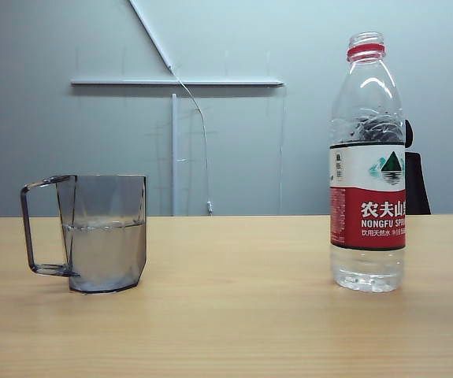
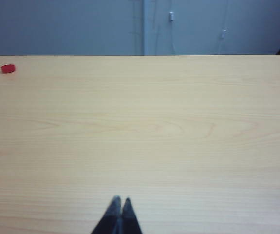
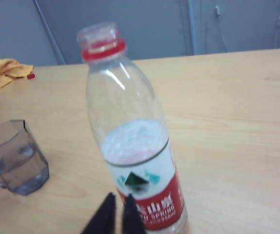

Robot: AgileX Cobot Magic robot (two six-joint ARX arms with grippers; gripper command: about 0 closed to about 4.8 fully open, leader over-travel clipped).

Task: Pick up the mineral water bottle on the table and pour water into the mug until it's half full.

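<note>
You've got the table (image 1: 226, 331) running wide across everything, light wood grain, and the two task things stand well apart on it. The mineral water bottle (image 1: 367, 165) is upright on the right side, cap off, long axis straight up, with only a little water (image 1: 366, 276) showing at the bottom. The mug (image 1: 106, 232) sits over on the left, handle pointing outward to the left, and from the waterline I'd say it's already somewhere past halfway.

Your right gripper (image 3: 119, 214) is the near one: its wrist view has it just in front of the bottle's label, fingers pinched together to a narrow slit and holding nothing. It doesn't look to be touching the bottle. The left gripper (image 2: 119, 217) is also pinched closed and empty, over bare table with neither bottle nor mug in its view. So if anything grabs that bottle, it's the right arm, and the jaws need to spread first.

Label reads "NONGFU SPR…" under big white Chinese characters on red, with a green mountain logo above. Far off there's a small red cap (image 2: 8, 68) beside a yellow cloth (image 3: 6, 70).
</note>
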